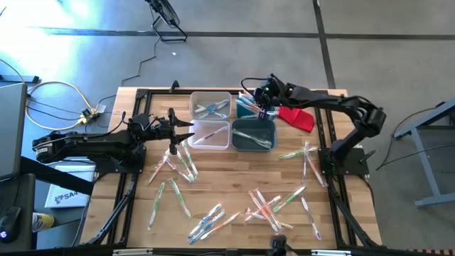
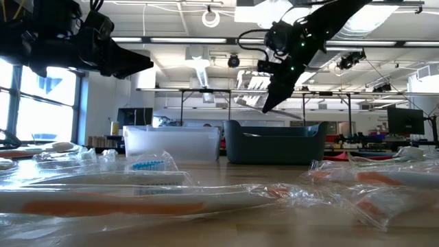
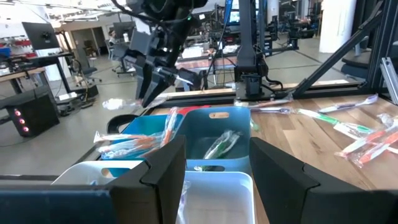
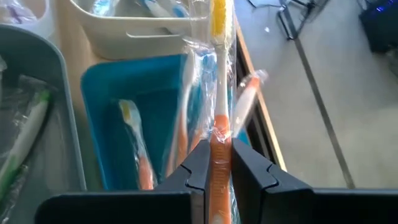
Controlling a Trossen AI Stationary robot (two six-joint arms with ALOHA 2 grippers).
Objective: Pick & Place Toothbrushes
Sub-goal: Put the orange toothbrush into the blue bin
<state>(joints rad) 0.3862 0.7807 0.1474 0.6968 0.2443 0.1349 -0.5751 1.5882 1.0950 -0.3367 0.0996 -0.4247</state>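
I see a grey concrete floor [image 1: 234, 64] with dark seam lines around the wooden worktop [image 1: 227, 178]. A yellow cable [image 1: 60, 89] loops on the floor left of it, a grey desk [image 1: 434, 128] edge sits far right. Low view: big window [image 2: 41, 103] at left, bright, white ceiling [image 2: 206, 27] with pipes and beams, black-framed benches [image 2: 329, 113] and monitors [image 2: 405, 122] behind.
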